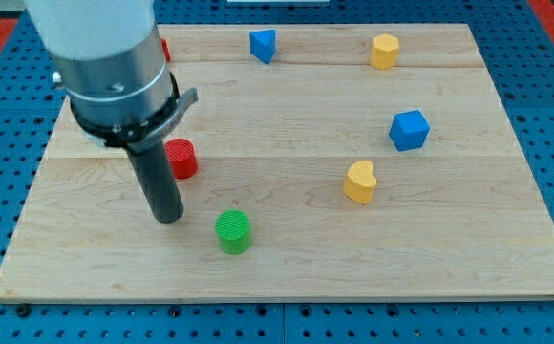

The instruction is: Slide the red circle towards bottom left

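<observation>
The red circle [182, 158] is a short red cylinder on the left half of the wooden board [287, 258]. My rod comes down just left of it and partly hides its left side. My tip [168, 219] rests on the board below and slightly left of the red circle, a short gap away. A green cylinder [232, 232] stands to the right of my tip and a little lower.
A second red block [164, 49] peeks out behind the arm at the top left. A blue block [263, 45] and a yellow block [384, 51] sit along the top. Another blue block [409, 130] and a yellow heart-like block [360, 182] lie at the right.
</observation>
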